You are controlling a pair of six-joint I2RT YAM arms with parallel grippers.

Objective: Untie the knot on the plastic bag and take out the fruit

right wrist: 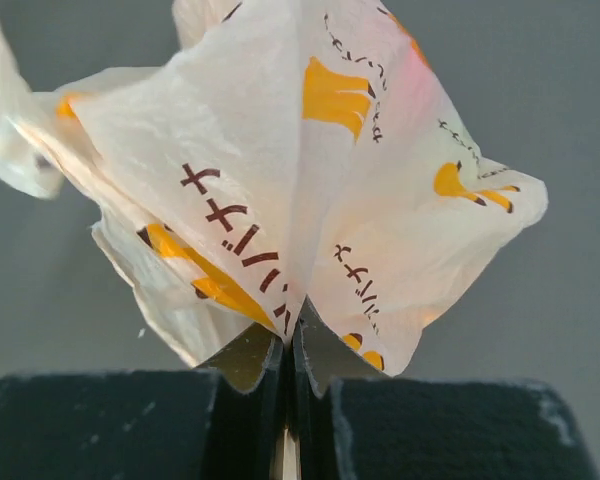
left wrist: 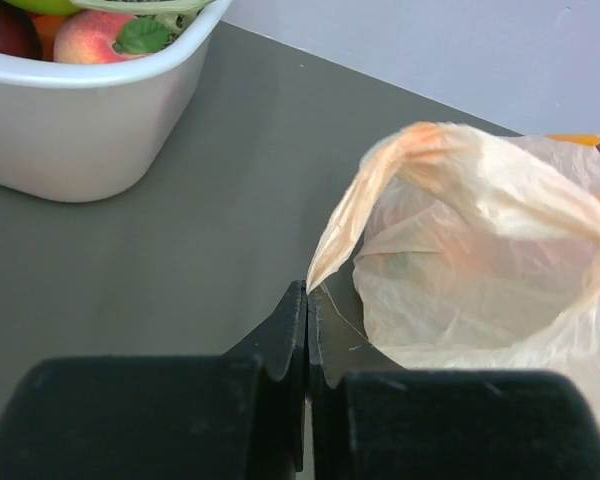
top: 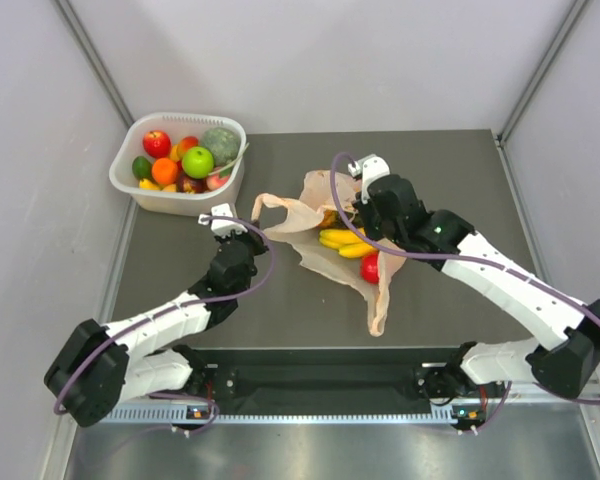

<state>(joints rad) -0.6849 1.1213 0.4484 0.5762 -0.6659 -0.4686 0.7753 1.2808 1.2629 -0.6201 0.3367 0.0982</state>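
Left pincer (left wrist: 307, 300) is pressed together on the thin tip of a handle loop of the plastic bag (left wrist: 480, 270). Right pincer (right wrist: 290, 335) is clamped on a printed fold of the same bag film. The bag is spread between both pincers at the middle of the table (top: 280, 310). Bananas (top: 342, 241) and a red fruit (top: 370, 267) are seen lying on the film, just beside the right arm. A white tub (top: 145, 195) filled with other fruit is placed at the far left corner, apart from the bag.
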